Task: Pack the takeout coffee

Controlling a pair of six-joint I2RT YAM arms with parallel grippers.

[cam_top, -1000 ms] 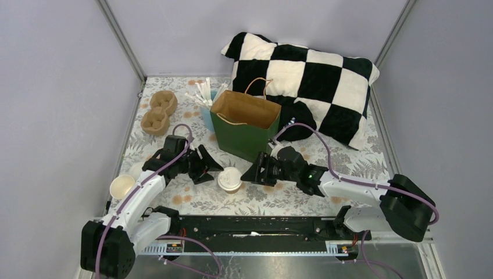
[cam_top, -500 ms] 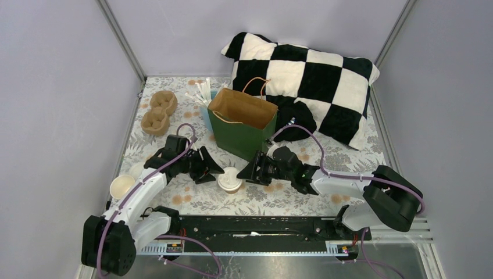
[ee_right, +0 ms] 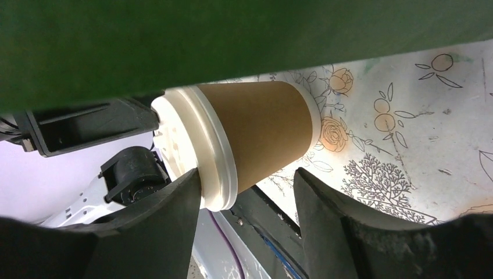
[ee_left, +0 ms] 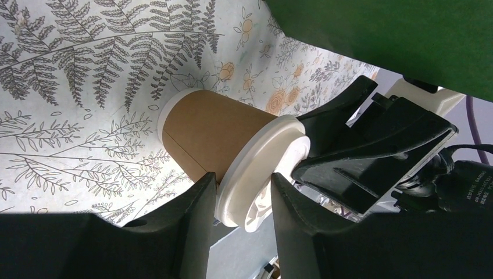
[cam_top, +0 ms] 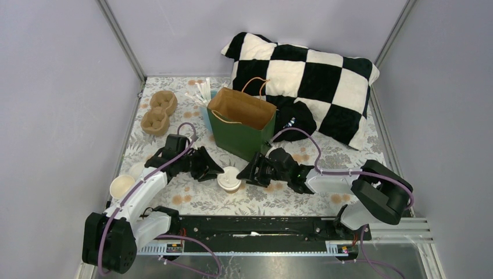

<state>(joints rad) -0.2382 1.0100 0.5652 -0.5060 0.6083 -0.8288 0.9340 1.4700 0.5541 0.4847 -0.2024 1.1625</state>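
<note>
The takeout coffee, a brown paper cup with an off-white lid, stands on the floral cloth in front of the green bag. My left gripper is open just left of the cup. In the left wrist view the lid's rim lies between its fingertips and the gripper is not clamped. My right gripper is open just right of the cup. In the right wrist view the cup sits between the spread fingers, with a gap on the base side.
The green bag stands open just behind the cup and fills the top of the right wrist view and the top right of the left one. A brown pulp carrier lies at the back left. A lidless cup sits by the left arm. A checkered pillow fills the back right.
My right arm has slid left, bringing its gripper up beside the cup. My left gripper has edged closer to the cup. The green bag has shifted slightly left.
</note>
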